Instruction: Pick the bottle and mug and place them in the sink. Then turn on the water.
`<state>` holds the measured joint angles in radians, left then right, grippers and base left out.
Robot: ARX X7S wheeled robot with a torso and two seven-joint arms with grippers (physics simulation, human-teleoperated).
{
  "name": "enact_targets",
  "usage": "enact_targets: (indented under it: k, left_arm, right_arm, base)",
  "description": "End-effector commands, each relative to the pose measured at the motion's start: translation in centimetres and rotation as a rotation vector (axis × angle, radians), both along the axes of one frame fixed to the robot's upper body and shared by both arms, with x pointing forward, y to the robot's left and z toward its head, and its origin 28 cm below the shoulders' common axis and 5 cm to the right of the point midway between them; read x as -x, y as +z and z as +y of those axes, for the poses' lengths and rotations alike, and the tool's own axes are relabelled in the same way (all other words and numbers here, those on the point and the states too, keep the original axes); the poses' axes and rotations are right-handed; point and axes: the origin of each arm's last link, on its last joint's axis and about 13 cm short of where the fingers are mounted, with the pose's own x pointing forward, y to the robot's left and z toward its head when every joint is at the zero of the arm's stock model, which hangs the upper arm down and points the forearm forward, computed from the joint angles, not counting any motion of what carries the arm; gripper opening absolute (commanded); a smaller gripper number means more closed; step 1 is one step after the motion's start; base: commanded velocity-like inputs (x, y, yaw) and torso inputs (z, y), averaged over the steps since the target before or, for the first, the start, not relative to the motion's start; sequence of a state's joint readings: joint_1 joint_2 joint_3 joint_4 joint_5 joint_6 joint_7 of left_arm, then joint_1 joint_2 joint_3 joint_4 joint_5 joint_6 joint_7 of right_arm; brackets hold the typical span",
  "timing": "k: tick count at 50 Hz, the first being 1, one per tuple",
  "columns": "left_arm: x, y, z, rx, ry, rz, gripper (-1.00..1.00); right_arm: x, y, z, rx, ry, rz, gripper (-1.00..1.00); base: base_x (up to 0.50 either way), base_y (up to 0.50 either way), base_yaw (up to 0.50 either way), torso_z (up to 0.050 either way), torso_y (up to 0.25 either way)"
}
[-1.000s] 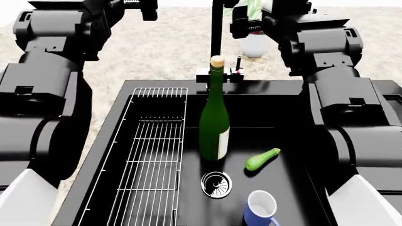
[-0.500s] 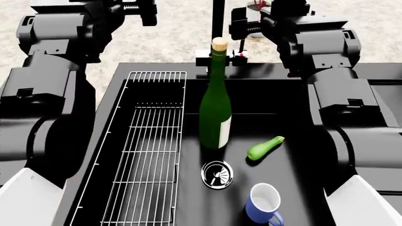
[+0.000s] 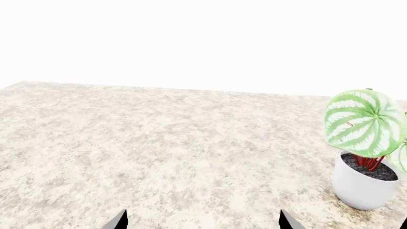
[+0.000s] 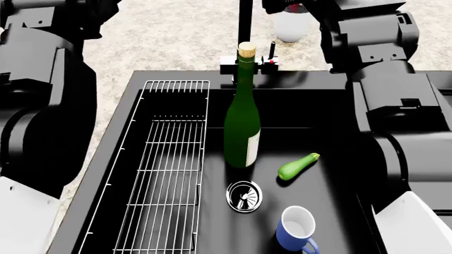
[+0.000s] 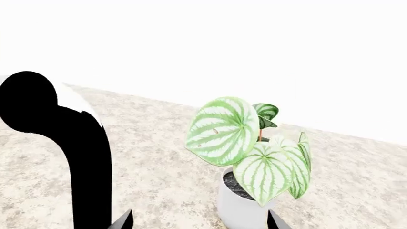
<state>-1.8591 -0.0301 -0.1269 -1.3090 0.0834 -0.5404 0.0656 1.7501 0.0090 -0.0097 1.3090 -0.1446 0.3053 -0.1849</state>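
The dark green bottle (image 4: 242, 119) stands upright in the black sink (image 4: 106, 174), behind the round drain (image 4: 244, 196). Near the basin's front right, the blue mug (image 4: 296, 230) sits upright. No water shows below the black faucet (image 4: 245, 32). Both grippers are above the head view's top edge. In the left wrist view my left gripper (image 3: 202, 223) is open over the speckled counter, with nothing between its tips. My right gripper (image 5: 198, 222) is open too, with the faucet's neck (image 5: 89, 157) to one side and the plant pot (image 5: 241, 207) just ahead.
A green zucchini (image 4: 298, 165) lies in the basin to the right of the bottle. A white wire rack (image 4: 166, 169) covers the sink's left part. A white pot with a striped plant (image 3: 362, 183) stands on the counter behind the faucet. My arms flank the sink.
The head view shifted so the sink sits higher in frame. Both arms have lifted, taking the grippers above the view's top edge. Bottle, mug and zucchini have kept their places in the basin.
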Motion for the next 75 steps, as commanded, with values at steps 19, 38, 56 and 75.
enact_targets:
  k: [19, 38, 56, 75]
  left_arm:
    - [0.3, 1.1, 0.5, 0.007, 0.002, -0.022, 1.0]
    - [0.4, 1.2, 0.5, 0.005, 0.001, -0.021, 1.0]
    - [0.4, 1.0, 0.7, 0.007, 0.003, -0.016, 1.0]
    - [0.3, 0.7, 0.6, 0.013, -0.002, -0.009, 1.0]
  right_arm:
    - [0.1, 0.7, -0.1, 0.003, -0.009, -0.031, 1.0]
    - [0.1, 0.6, -0.2, -0.005, -0.015, -0.021, 1.0]
    - [0.1, 0.4, -0.1, -0.003, -0.015, -0.014, 1.0]
    - [0.0, 0.1, -0.2, -0.008, -0.019, -0.003, 1.0]
  base:
    - [0.0, 0.0, 0.0, 0.0, -0.066]
    - [0.0, 0.0, 0.0, 0.0, -0.104]
    - [0.0, 0.0, 0.0, 0.0, -0.105]
    - [0.0, 0.0, 0.0, 0.0, -0.098]
